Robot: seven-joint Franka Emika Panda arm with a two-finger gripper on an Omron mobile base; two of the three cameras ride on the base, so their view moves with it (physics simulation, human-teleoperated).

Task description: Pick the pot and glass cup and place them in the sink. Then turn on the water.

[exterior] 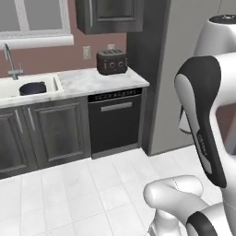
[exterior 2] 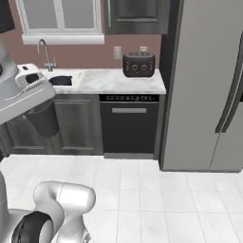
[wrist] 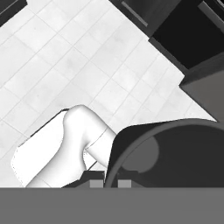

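We see the pot (exterior: 33,87) sitting inside the sink (exterior: 9,90), a dark blue round shape against the white basin; from the right base view it shows as a dark patch (exterior 2: 60,81) in the sink (exterior 2: 76,78). The faucet (exterior: 10,61) stands at the back edge of the sink, under the window (exterior: 34,18), and no water runs from it.

The cup (exterior 2: 42,118) hangs in the air in front of the cabinets (exterior 2: 76,123), well short of the counter (exterior 2: 121,80), tilted and held below the arm's white wrist. In the hand view the cup (wrist: 175,153) lies close against the camera, its rim a grey arc and its inside dark. The gripper (wrist: 111,183) has its jaws closed down onto the cup's rim; the 2 fingertips (wrist: 96,184) sit close together at the bottom of that view, beside the rim. Beneath the cup we see white floor tiles (wrist: 65,57).

A toaster (exterior: 112,62) stands on the counter to the right of the sink, near the wall outlet (exterior: 86,52). Below that stretch of counter sits the black dishwasher (exterior: 115,122), and a tall grey fridge (exterior 2: 204,85) stands to its right. An upper cabinet (exterior: 108,16) hangs above the toaster.
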